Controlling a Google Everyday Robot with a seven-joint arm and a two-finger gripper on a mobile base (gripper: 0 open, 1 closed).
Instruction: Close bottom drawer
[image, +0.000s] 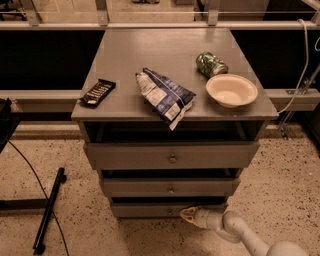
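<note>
The grey cabinet has three drawers, all pulled out a little. The bottom drawer (145, 209) is the lowest and slimmest, just above the floor, with a dark gap above its front. My gripper (186, 215) reaches in from the lower right on a white arm (235, 230) and its tip is against the bottom drawer's front near the centre, just right of the knob. The middle drawer (170, 188) and the top drawer (172, 156) sit above, each with a small round knob.
On the cabinet top (165, 55) lie a dark flat object (98, 92), a blue and white chip bag (164, 96), a green can on its side (211, 64) and a white bowl (231, 90). A black stand leg and cable (49, 210) lie on the speckled floor at left.
</note>
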